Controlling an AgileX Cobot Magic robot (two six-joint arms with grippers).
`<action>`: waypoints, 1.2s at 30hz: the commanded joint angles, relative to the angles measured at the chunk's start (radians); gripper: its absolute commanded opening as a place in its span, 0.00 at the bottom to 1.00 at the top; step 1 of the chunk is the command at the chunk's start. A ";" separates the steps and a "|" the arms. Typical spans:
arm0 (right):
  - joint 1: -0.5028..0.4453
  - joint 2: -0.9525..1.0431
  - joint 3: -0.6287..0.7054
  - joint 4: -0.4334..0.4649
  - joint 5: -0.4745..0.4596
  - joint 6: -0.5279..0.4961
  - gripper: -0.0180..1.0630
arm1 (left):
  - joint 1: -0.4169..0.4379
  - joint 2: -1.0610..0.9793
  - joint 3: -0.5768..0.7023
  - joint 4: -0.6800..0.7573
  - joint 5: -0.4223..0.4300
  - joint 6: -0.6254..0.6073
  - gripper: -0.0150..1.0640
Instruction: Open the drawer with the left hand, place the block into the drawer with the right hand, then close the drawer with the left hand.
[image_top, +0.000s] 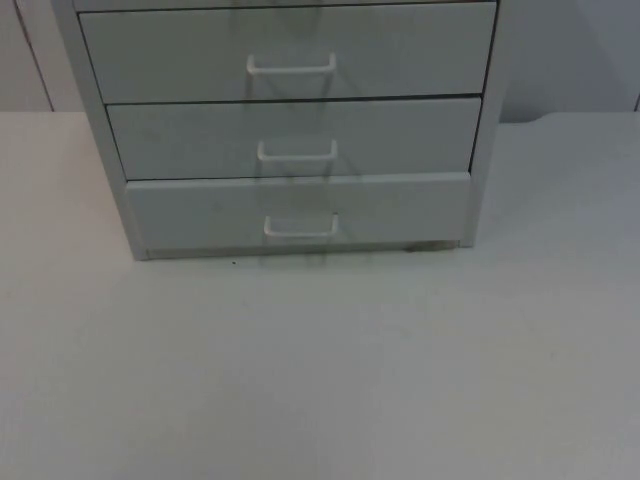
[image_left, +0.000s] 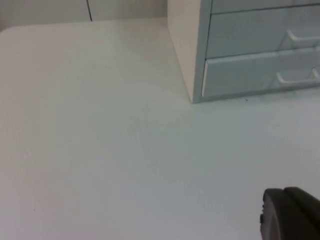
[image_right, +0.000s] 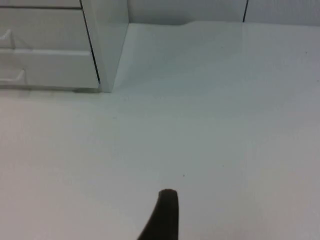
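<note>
A light grey drawer cabinet (image_top: 290, 120) stands at the back of the white table (image_top: 320, 370). Three drawer fronts are in view, each with a white bar handle, and all look shut but the bottom one, which stands slightly open. The bottom drawer (image_top: 300, 205) carries its handle (image_top: 300, 226) just above the table. My left gripper (image_left: 292, 216) hangs over bare table to the front left of the cabinet (image_left: 185, 50), well away from the bottom drawer (image_left: 250, 75). My right gripper (image_right: 162, 215) hangs over bare table to the front right of the cabinet (image_right: 107, 40).
The grey partition wall (image_top: 570, 50) runs behind the cabinet. Open white table lies in front of the cabinet and on both sides of it.
</note>
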 joint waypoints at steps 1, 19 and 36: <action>-0.003 -0.002 0.033 -0.004 -0.030 0.005 0.72 | 0.003 -0.005 0.014 -0.014 -0.002 0.009 0.01; -0.003 -0.002 0.033 -0.004 -0.030 0.003 0.72 | 0.003 -0.005 0.025 -0.015 -0.019 0.007 0.02; -0.003 -0.002 0.033 -0.056 -0.030 0.072 0.99 | 0.003 -0.005 0.025 0.038 -0.019 -0.067 0.91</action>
